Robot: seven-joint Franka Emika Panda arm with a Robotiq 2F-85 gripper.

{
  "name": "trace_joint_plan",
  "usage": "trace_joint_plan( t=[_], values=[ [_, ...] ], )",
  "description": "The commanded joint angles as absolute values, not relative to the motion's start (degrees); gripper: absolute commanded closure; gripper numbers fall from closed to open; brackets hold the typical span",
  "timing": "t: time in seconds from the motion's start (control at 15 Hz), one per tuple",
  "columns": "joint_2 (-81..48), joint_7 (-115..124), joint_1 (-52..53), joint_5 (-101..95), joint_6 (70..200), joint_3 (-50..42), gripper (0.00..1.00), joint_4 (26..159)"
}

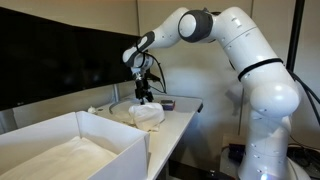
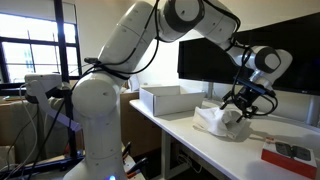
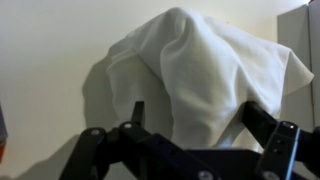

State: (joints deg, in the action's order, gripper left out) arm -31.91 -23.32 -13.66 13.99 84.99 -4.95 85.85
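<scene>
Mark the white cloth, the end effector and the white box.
white cloth [image 3: 200,70]: wrist view, middle of the heap
end effector [image 1: 145,98]: exterior view, between the fingertips
white box [image 2: 165,106]: exterior view, near wall

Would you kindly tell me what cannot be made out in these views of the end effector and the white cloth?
- Contact between end effector and white cloth: too small to judge in both exterior views.
- Anything under the cloth: hidden by its folds in the wrist view.
- White box contents: hidden by its walls in an exterior view.
- Red object: too small and blurred to identify in an exterior view.
</scene>
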Motion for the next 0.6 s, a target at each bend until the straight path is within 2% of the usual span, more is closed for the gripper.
trace_joint_plan(
  t=[0.0,0.07,0.13,0.2,0.53],
  values=[
    [-31.3,-24.5,-15.0,17.7,84.4,-2.4,0.0,86.4],
    [-31.0,-24.5,-15.0,18.5,85.1,-2.2,0.0,86.6],
    [-30.9,-25.0,-14.9,18.9,85.9,-1.9,0.25,86.7],
    [-30.8,-25.2,-14.7,19.1,86.4,-1.8,0.26,86.7],
    [-30.2,-26.5,-15.2,19.8,86.4,-1.6,0.59,87.2]
  ],
)
